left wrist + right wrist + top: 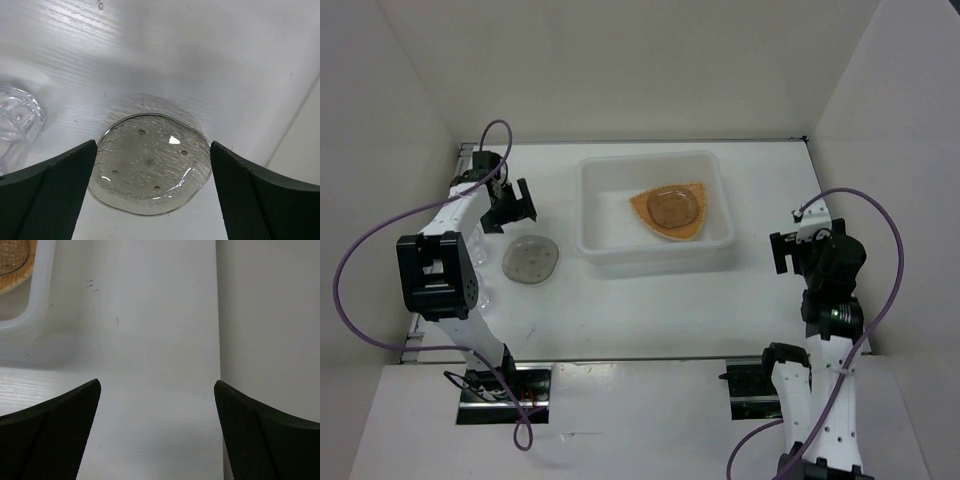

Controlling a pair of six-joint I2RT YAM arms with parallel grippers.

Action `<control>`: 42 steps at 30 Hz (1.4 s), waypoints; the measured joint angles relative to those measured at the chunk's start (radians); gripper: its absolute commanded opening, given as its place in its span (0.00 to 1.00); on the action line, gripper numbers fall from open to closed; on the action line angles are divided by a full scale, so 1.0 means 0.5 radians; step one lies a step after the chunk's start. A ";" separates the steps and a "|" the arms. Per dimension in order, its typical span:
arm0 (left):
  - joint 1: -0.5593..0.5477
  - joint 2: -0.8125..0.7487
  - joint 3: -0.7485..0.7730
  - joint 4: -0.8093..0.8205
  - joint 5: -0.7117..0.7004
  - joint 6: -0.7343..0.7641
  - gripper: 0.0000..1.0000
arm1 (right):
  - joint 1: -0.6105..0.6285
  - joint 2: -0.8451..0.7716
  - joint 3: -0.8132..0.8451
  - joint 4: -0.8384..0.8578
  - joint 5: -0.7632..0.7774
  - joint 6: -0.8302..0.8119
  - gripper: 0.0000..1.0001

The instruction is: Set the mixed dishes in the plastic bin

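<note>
a small round grey-brown translucent saucer (150,170) lies flat on the table (650,310), left of the plastic bin (655,258). my left gripper (152,146) hangs by it, jaws spread wide, holding nothing. my right gripper (157,385), equally wide and empty, hovers right of the bin. inside the bin, the orange plate (642,206) carries a second saucer (673,208).

In the bin (655,258), saucer (672,206) atop plate (641,204) — second saucer (530,259) left of it.
</note>
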 measured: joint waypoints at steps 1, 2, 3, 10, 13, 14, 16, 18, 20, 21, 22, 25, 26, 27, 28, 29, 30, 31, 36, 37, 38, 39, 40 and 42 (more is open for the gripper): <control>-0.015 -0.001 0.001 0.002 -0.029 0.000 1.00 | -0.001 -0.078 -0.029 0.000 0.021 -0.014 0.98; -0.023 0.002 0.000 -0.005 -0.053 0.000 1.00 | 0.000 -0.144 -0.060 -0.004 0.036 -0.024 0.98; -0.034 0.008 -0.003 -0.012 -0.077 0.000 1.00 | 0.000 -0.249 -0.099 -0.004 0.054 -0.034 0.98; -0.045 0.095 -0.066 -0.021 -0.225 -0.001 0.99 | 0.000 -0.621 -0.206 0.004 0.105 -0.068 0.98; -0.044 0.162 -0.072 -0.023 -0.237 0.000 0.97 | 0.000 -0.617 -0.232 0.003 0.120 -0.080 0.98; -0.044 0.179 -0.072 -0.023 -0.237 -0.001 0.97 | 0.000 -0.610 -0.237 0.001 0.125 -0.081 0.98; -0.044 0.213 -0.072 -0.022 -0.227 0.001 0.96 | 0.000 -0.597 -0.237 0.003 0.139 -0.081 0.98; -0.044 0.235 -0.082 -0.015 -0.189 0.005 0.93 | 0.000 -0.592 -0.237 0.003 0.150 -0.081 0.98; -0.044 0.246 -0.095 -0.004 -0.144 0.016 0.91 | 0.000 -0.591 -0.240 0.004 0.153 -0.082 0.98; -0.044 0.255 -0.100 -0.004 -0.115 0.034 0.88 | -0.001 -0.591 -0.244 0.004 0.154 -0.081 0.98; -0.044 0.265 -0.105 0.003 -0.087 0.042 0.86 | -0.001 -0.591 -0.249 0.003 0.154 -0.081 0.98; -0.044 0.303 -0.123 0.018 -0.018 0.053 0.79 | 0.000 -0.590 -0.259 0.004 0.157 -0.081 0.98; -0.044 0.302 -0.123 0.018 0.001 0.053 0.78 | 0.000 -0.589 -0.259 0.004 0.158 -0.081 0.98; -0.044 0.302 -0.123 0.021 0.026 0.056 0.78 | 0.000 -0.589 -0.259 0.004 0.158 -0.081 0.98; -0.044 0.302 -0.123 0.024 0.044 0.057 0.76 | 0.000 -0.588 -0.259 0.005 0.158 -0.081 0.98; -0.040 0.301 -0.123 0.024 0.069 0.056 0.76 | 0.000 -0.586 -0.259 0.005 0.159 -0.081 0.98; -0.040 0.301 -0.123 0.028 0.091 0.057 0.76 | 0.000 -0.584 -0.259 0.005 0.159 -0.081 0.98; -0.037 0.298 -0.125 0.031 0.115 0.057 0.73 | 0.000 -0.582 -0.259 0.005 0.159 -0.081 0.98; -0.037 0.288 -0.160 0.053 0.246 0.051 0.44 | 0.000 -0.559 -0.259 0.005 0.159 -0.081 0.98; -0.037 0.288 -0.172 0.060 0.275 0.056 0.38 | 0.002 -0.556 -0.259 0.005 0.159 -0.081 0.98; -0.037 0.288 -0.181 0.056 0.298 0.060 0.32 | 0.005 -0.556 -0.259 0.006 0.159 -0.081 0.98; -0.037 0.288 -0.190 0.058 0.320 0.065 0.25 | 0.008 -0.555 -0.259 0.005 0.159 -0.081 0.98; -0.037 0.288 -0.196 0.053 0.343 0.070 0.20 | 0.008 -0.555 -0.259 0.006 0.159 -0.082 0.98; -0.037 0.288 -0.206 0.053 0.381 0.085 0.17 | 0.008 -0.555 -0.259 0.006 0.161 -0.082 0.98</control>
